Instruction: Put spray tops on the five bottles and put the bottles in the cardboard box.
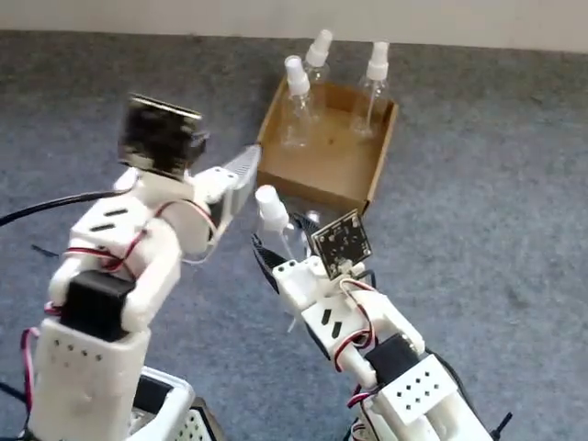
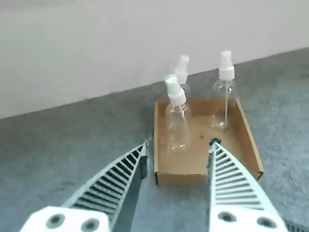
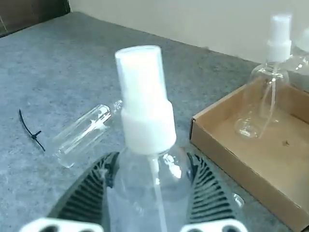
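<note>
My right gripper [image 3: 152,162] is shut on an upright clear bottle [image 3: 147,188] that wears a white spray top [image 3: 144,96]. From above, that bottle [image 1: 273,213] stands just short of the near wall of the cardboard box [image 1: 331,165]. Three capped bottles [image 1: 299,101] [image 1: 317,57] [image 1: 372,87] stand at the box's far side. My left gripper [image 2: 176,150] is open and holds nothing. It hovers by the box's near left corner [image 1: 241,175]. A topless clear bottle [image 3: 84,133] lies on its side on the carpet beyond the held one.
Grey carpet covers the whole floor area. A black zip tie [image 3: 29,130] lies beside the fallen bottle. The near half of the box floor [image 2: 198,154] is bare. A pale wall rises behind the box [image 2: 145,43].
</note>
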`<move>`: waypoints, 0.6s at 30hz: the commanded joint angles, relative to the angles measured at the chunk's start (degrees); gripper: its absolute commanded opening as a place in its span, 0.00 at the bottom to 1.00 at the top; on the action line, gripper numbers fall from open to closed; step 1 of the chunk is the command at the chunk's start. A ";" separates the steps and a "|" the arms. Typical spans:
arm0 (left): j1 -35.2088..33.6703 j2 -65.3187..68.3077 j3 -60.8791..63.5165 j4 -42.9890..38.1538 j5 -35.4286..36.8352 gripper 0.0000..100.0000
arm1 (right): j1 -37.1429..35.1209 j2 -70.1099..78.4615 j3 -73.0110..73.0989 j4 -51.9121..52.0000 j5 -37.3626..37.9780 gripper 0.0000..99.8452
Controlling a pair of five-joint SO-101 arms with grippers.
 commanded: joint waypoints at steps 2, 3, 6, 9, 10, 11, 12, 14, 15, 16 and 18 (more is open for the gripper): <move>-4.53 -2.42 -3.65 12.48 -0.53 0.20 | 6.99 -0.57 -2.77 -2.42 4.66 0.00; -5.32 -4.00 -1.71 13.80 -0.53 0.20 | 8.40 -0.22 -5.05 -3.65 4.84 0.00; -6.90 -12.35 8.75 12.84 -0.53 0.20 | 10.51 4.53 -13.23 -3.65 4.84 0.00; -6.37 -23.34 23.96 6.07 -1.14 0.20 | 10.51 15.43 -24.13 -3.65 4.84 0.00; -6.29 -26.68 28.88 2.90 -2.46 0.20 | 10.24 19.74 -28.00 -3.65 4.84 0.00; -6.29 -29.67 33.54 0.18 -3.34 0.20 | 9.89 23.96 -31.87 -3.65 4.84 0.00; -6.20 -32.48 37.93 -2.02 -3.78 0.20 | 9.27 28.00 -35.56 -3.65 4.84 0.00; -5.49 -37.49 44.35 -5.54 -3.96 0.20 | 7.96 35.38 -42.07 -3.65 4.84 0.00; -5.23 -39.52 46.02 -6.42 -3.96 0.20 | 6.90 38.73 -45.05 -3.47 4.75 0.00; -4.62 -41.10 46.81 -6.59 -3.96 0.20 | 5.67 41.63 -47.78 -2.33 4.75 0.00; -2.77 -42.95 47.16 -6.51 -3.96 0.22 | 2.95 46.55 -52.97 2.24 4.66 0.00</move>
